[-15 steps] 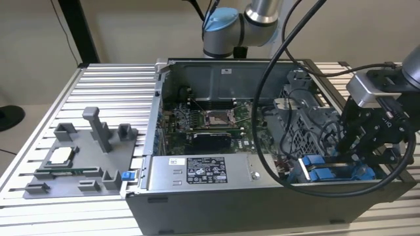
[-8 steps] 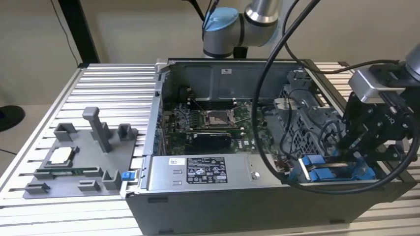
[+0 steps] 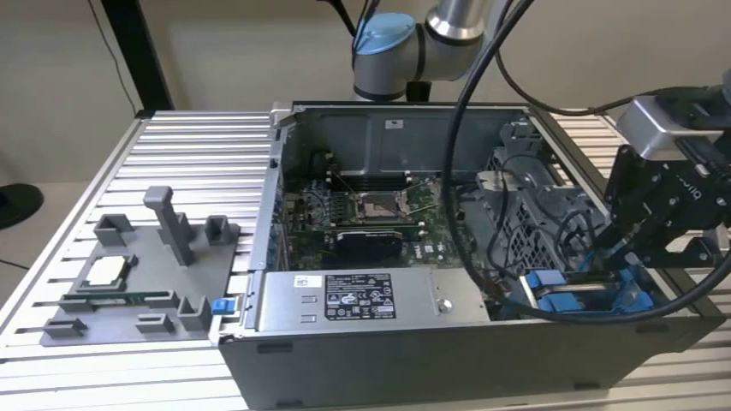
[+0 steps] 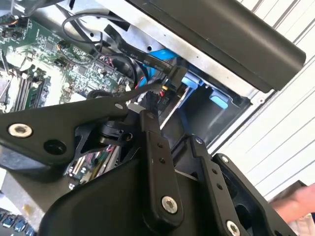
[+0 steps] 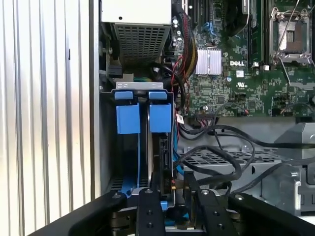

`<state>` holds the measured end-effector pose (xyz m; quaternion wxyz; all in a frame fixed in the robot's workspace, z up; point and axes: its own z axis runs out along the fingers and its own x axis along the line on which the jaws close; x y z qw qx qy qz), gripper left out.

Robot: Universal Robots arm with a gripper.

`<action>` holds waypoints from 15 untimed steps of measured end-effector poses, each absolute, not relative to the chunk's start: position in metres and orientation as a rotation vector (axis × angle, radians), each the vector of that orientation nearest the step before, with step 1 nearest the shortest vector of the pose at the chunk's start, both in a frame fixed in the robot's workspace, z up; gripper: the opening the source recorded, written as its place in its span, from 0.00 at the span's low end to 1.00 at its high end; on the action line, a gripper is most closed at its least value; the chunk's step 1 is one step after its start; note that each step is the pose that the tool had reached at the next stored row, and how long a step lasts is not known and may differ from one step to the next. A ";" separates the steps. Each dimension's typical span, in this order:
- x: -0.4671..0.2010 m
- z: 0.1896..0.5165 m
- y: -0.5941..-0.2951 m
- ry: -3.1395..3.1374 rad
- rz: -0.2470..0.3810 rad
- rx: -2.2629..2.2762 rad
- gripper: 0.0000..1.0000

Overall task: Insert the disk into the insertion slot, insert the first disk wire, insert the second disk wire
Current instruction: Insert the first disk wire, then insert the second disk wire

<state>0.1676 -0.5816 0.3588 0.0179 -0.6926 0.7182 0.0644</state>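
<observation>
**Loose wires crowd the drive bay**

The end effector (image 5: 174, 201) hangs close over the insertion slot (image 5: 142, 85); it is spread, not pinching a plug. The disk (image 5: 160, 118) looks seated in the slot, its blue frame tabs showing. Black wires (image 5: 216, 162) loop just beside, so a snag or a skewed plug seems the likeliest trouble

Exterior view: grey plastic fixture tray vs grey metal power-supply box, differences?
The grey plastic fixture tray lies on the slatted metal table, outside the open computer case; the grey metal power-supply box sits inside it. The tray has upright posts and holds small parts; the box is a closed block. The box bears a label, the tray shows none. Both are grey.
</observation>
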 end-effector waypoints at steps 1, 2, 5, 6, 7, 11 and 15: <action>0.168 0.362 -0.582 2.231 0.199 -2.151 1.00; 0.168 0.365 -0.582 2.230 0.198 -2.151 1.00; 0.168 0.374 -0.582 2.228 0.194 -2.149 1.00; 0.168 0.376 -0.582 2.228 0.193 -2.149 1.00; 0.168 0.378 -0.582 2.227 0.192 -2.149 1.00; 0.168 0.378 -0.582 2.227 0.192 -2.149 1.00; 0.168 0.378 -0.582 2.227 0.192 -2.149 1.00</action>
